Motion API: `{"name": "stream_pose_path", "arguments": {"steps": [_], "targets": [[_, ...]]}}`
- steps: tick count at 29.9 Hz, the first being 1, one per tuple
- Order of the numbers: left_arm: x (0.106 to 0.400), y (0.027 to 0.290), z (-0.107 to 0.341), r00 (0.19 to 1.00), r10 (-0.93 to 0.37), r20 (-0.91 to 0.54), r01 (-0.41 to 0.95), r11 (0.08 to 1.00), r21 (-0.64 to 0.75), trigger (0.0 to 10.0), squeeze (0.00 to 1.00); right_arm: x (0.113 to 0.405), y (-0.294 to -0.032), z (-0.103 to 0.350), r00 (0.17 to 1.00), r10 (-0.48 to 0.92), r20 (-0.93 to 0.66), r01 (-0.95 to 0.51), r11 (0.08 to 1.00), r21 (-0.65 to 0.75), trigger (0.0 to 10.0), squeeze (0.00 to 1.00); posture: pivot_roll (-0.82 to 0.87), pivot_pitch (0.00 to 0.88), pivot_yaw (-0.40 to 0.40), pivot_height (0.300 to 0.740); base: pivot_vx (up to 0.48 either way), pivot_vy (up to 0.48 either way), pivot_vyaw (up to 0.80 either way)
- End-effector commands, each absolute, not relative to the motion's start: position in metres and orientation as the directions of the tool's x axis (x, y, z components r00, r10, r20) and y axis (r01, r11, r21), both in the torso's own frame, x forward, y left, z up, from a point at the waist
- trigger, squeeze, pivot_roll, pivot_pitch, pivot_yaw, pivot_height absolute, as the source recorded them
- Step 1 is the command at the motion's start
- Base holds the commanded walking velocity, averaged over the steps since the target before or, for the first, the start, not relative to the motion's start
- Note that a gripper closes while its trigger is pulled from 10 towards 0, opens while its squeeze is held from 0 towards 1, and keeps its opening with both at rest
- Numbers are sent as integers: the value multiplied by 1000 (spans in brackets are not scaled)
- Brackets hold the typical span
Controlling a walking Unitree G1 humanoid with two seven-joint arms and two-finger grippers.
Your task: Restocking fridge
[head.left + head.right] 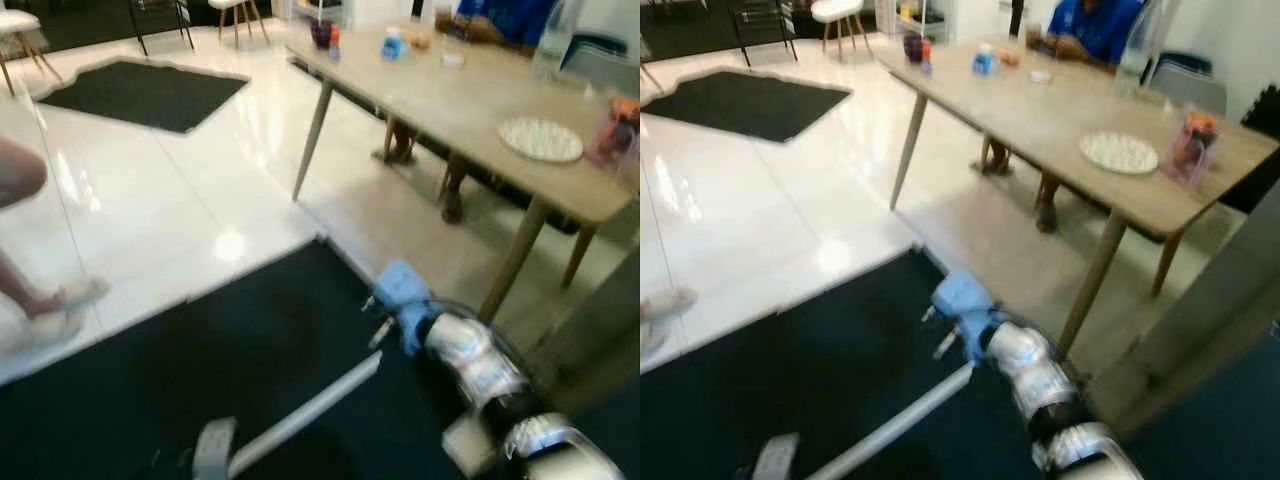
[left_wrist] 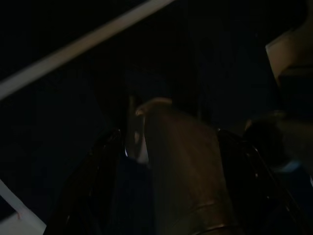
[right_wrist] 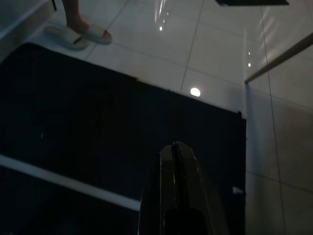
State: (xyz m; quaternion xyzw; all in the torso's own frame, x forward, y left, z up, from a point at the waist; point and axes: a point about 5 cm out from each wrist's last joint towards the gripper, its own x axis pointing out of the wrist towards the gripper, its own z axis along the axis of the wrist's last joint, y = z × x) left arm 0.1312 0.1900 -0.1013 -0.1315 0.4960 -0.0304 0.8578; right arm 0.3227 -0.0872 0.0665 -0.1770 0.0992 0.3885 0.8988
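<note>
In the dark left wrist view, a brownish rounded container (image 2: 176,166) sits between the two black fingers (image 2: 95,176) of my left gripper (image 2: 171,147), which looks shut on it. My right arm (image 1: 470,360), silver with a blue wrist piece (image 1: 400,295), reaches forward and down over a black floor mat (image 1: 200,360). In the right wrist view my right gripper (image 3: 176,146) is shut with its fingers pressed together and nothing between them, above the same mat (image 3: 98,127).
A white bar (image 1: 300,415) lies across the mat. A wooden table (image 1: 470,110) with a plate (image 1: 540,140) and small items stands at the right, with a person in blue (image 1: 1090,25) seated behind. A person's slippered feet (image 1: 60,305) are at the left on white tiles.
</note>
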Motion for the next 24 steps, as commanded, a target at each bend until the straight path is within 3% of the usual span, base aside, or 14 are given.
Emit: {"name": "stream_pose_path", "arguments": {"steps": [1, 9, 19, 24], "targets": [[127, 186, -103, 489, -193, -851, -72, 963, -260, 10000, 0, 323, -99, 62, 693, 632, -346, -717, 655, -240, 10000, 0, -6, 0, -18, 740, 315, 0, 0], [126, 185, -104, 486, -195, -852, -71, 963, -260, 10000, 0, 325, -99, 63, 699, 626, -346, -710, 666, -231, 10000, 0, -5, 0, -17, 740, 316, 0, 0], [124, 185, -104, 484, -196, -853, -71, 963, -261, 10000, 0, 324, -98, 64, 692, 636, -342, -716, 665, -211, 10000, 0, -5, 0, -17, 740, 318, 0, -733], [125, 186, -104, 486, -197, -852, -69, 963, -262, 10000, 0, 321, -95, 60, 671, 648, -361, -738, 632, -238, 10000, 0, -2, 0, -17, 740, 317, 0, 0]]}}
